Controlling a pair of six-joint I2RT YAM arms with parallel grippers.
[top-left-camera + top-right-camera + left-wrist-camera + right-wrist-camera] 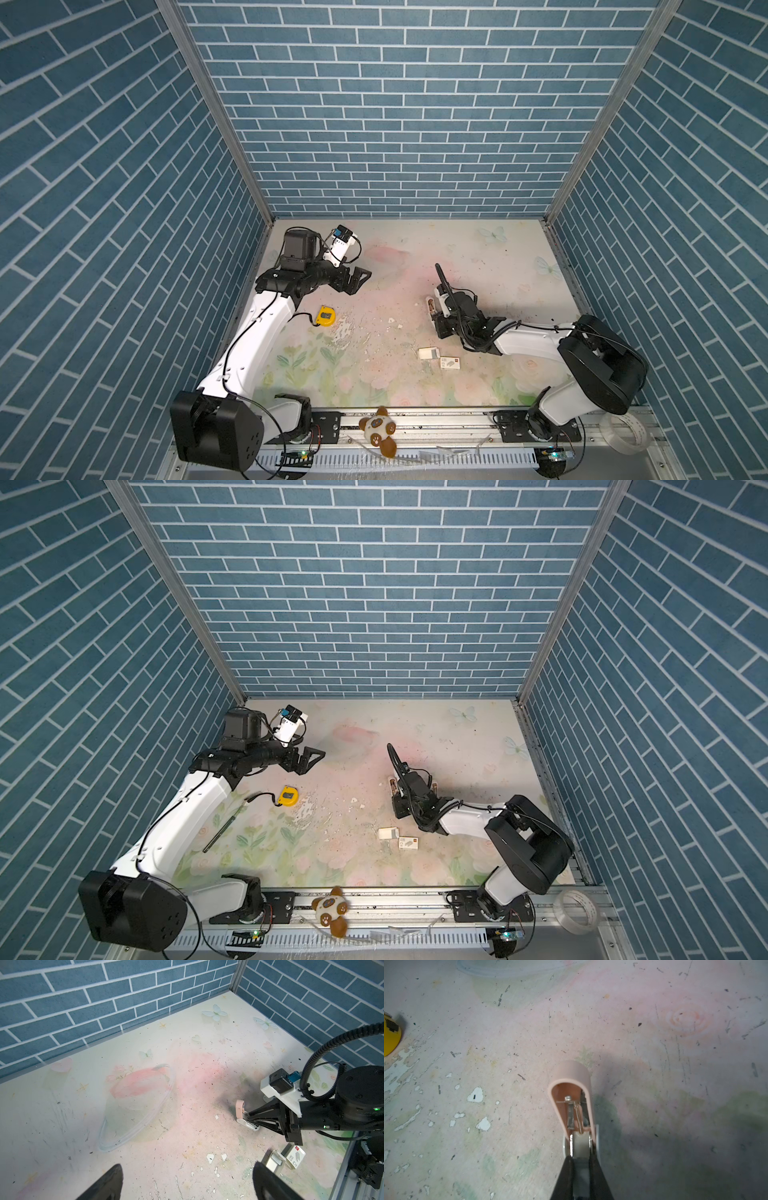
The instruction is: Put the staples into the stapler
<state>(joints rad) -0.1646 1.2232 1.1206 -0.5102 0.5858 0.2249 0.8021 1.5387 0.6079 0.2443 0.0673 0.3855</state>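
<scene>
The floral bench [415, 266] carries everything. The left arm hangs over its far left part, and the left claw [360, 278] is released, jaws spread wide with nothing between them. The right claw [581, 1157] sits low, right of centre, clenched on the lower body of the stapler [572, 1084]. The stapler's pink cover stands swung up, so the metal channel and spring lie bare. On the near side of that claw, apart from it, lie the white tray [273, 1162] and, just to its right, the printed sleeve [295, 1156]. A silvery strip of the staples [276, 1160] shows in the tray. By my judgement the stapler is opened and steadied, so feeding is the step due. The left claw would need to cross to the tray, pinch one thin strip by its sides and lay it legs-down into the channel.
</scene>
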